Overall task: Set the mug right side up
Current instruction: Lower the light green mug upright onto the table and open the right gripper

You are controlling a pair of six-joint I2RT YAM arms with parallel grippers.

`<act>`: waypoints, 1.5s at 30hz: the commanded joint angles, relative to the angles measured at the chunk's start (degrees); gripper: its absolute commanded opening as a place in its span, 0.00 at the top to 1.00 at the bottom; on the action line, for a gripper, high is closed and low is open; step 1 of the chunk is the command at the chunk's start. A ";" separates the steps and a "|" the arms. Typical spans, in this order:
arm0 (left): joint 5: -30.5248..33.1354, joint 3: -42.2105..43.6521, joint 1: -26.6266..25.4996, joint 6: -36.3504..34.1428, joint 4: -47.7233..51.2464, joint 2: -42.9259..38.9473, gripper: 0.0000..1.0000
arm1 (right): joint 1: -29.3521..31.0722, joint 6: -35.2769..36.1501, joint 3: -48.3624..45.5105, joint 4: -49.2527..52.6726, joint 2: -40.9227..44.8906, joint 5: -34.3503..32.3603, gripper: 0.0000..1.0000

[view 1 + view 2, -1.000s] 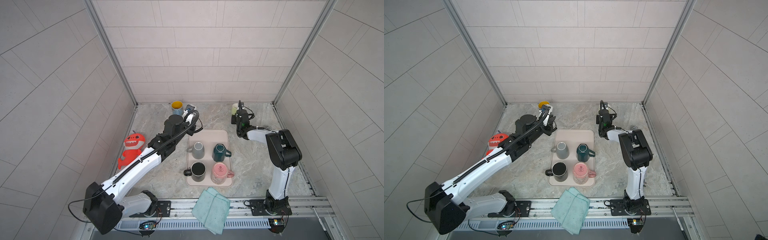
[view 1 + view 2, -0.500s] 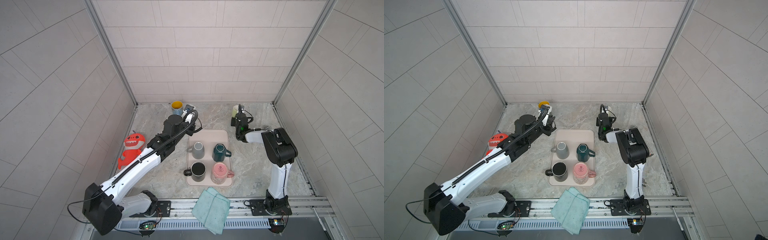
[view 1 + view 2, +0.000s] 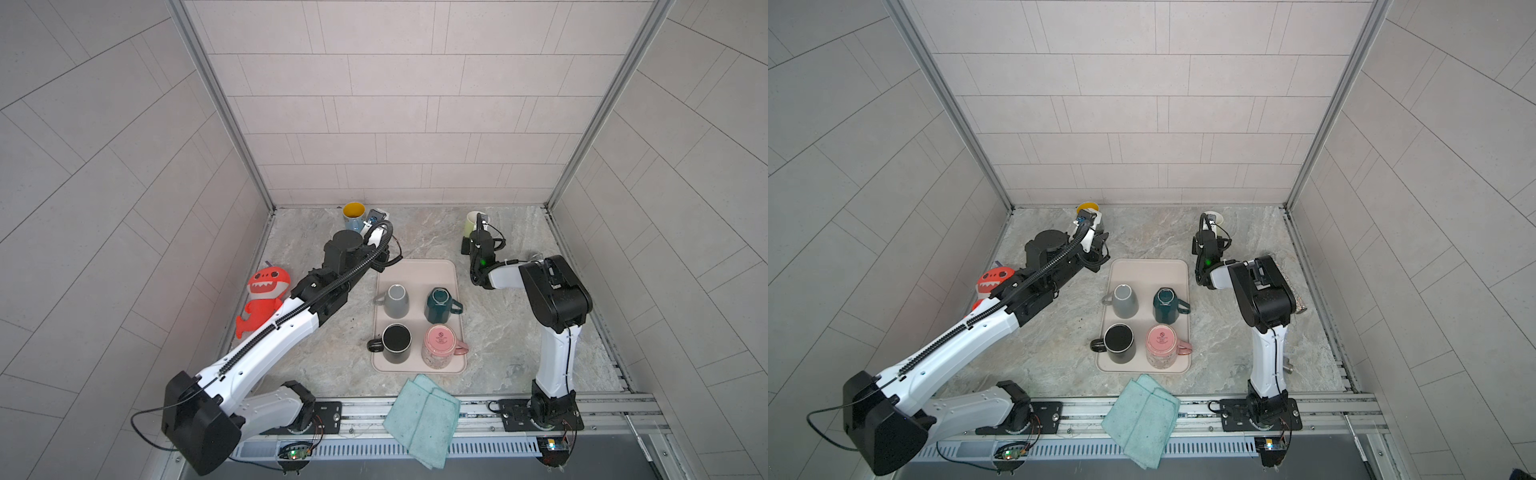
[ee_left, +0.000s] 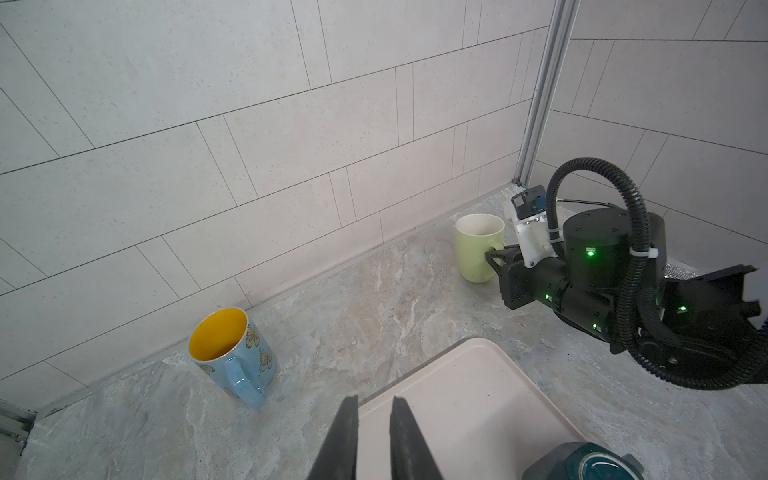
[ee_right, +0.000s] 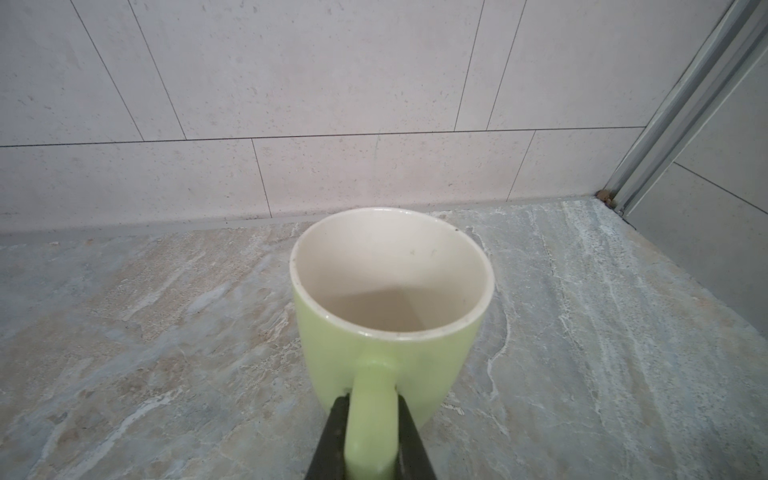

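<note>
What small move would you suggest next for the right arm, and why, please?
Probably open the right gripper and back away: the green mug already stands upright, mouth up, on the counter, and the fingers are clamped on its handle.

On the marbled worktop (image 3: 1059, 357) a beige tray (image 3: 1144, 270) sits near the centre and carries four mugs: a grey mug (image 3: 1125, 301) at 10 o'clock and a dark green mug (image 3: 1166, 306) at 2 o'clock, both bottom-up, a black mug (image 3: 1120, 343) at 8 o'clock with its mouth up, and a pink mug (image 3: 1160, 347) at 4 o'clock, bottom-up. From the tray, a pale green mug (image 3: 1217, 217) stands upright at 1 o'clock with the right arm's wrist (image 3: 1208, 245) just before it, and a yellow-lined mug (image 3: 1087, 208) stands at 11 o'clock beyond the left arm's wrist (image 3: 1088, 241). A red toy (image 3: 990, 280) shows at 9 o'clock and a teal cloth (image 3: 1140, 419) lies at 6 o'clock.
</note>
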State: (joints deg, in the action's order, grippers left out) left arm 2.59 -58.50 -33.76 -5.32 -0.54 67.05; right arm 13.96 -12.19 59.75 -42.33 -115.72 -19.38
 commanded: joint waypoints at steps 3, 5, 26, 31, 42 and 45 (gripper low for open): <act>-0.57 0.62 0.33 0.75 -0.72 -1.44 0.82 | 0.55 -1.07 1.38 -0.87 -0.16 0.84 1.00; -0.60 0.83 0.35 0.82 -0.87 -1.61 0.82 | 0.57 -1.90 1.72 0.61 -0.16 1.63 1.00; -0.50 3.02 0.35 0.17 -0.87 -4.82 0.82 | 1.33 -3.03 3.46 9.36 1.26 3.12 0.93; -0.57 3.47 0.36 0.05 -0.88 -5.34 0.82 | 1.84 -2.52 3.10 9.62 1.70 2.55 0.83; -0.60 4.34 0.36 -0.24 -0.95 -6.58 0.82 | 2.38 -2.97 1.34 9.80 3.13 1.14 0.74; -0.63 4.66 0.32 -0.22 -0.96 -7.03 0.82 | 2.32 -3.57 1.05 10.20 3.47 0.96 0.70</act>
State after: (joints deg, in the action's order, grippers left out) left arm 2.35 -54.59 -33.76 -4.97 -0.54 61.36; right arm 16.12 -15.20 61.67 -32.84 -114.72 -17.17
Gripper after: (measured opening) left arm 0.181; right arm 0.296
